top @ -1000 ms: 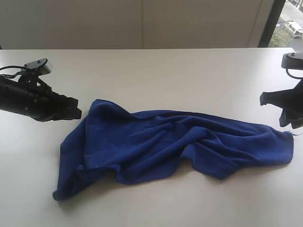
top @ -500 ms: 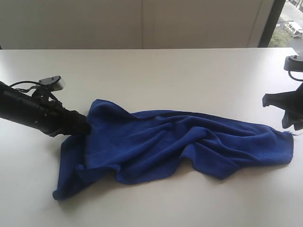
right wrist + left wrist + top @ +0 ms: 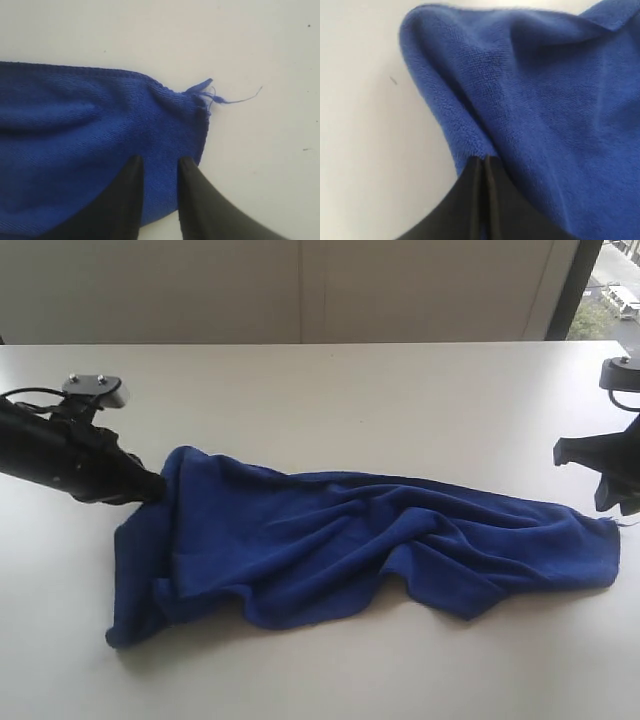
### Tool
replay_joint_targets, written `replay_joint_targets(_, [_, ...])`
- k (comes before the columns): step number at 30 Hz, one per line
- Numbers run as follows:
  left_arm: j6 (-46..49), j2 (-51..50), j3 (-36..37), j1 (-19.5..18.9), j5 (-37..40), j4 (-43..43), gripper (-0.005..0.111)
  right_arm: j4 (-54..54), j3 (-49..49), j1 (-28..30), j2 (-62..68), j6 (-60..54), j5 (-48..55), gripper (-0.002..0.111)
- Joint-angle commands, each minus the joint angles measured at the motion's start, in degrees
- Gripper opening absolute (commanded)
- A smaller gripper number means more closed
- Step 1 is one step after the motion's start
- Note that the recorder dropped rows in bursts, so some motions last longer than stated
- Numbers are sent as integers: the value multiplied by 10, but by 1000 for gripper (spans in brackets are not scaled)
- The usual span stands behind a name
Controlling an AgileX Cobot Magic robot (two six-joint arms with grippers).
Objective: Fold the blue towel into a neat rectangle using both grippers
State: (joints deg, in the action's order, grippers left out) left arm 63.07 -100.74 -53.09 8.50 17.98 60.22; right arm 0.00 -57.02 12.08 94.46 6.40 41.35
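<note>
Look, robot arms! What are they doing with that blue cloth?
Two robot arms are working on folding the blue towel on the white table. The left gripper is pinched shut on the towel's edge at one end. The right gripper hovers over the other end with its jaws apart and nothing held. The towel lies crumpled, not folded yet.

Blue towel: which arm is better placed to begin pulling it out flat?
Left. The left gripper is shut on a fold at the edge of the blue towel, so it can likely pull at once. The right gripper is over the opposite corner with its jaws apart, not closed on the cloth.
</note>
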Motion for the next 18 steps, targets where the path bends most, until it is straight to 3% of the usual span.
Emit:
replay_joint_targets(1, [4,70,3,4,-4,-31,0,0,-2,5,0,0,-3,24])
replay_joint_targets(5, [4,110,3,37,-6,-69,0,3,-2,5,0,0,-3,24])
replay_joint_targets(13, [3,86,3,181,45,-145,0,3,-2,5,0,0,-3,24])
replay_joint_targets(16, [-3,70,3,203,39,-161,2,3,-2,5,0,0,-3,24])
replay_joint_targets(18, [-17,71,3,203,27,-161,12,3,-2,5,0,0,-3,24])
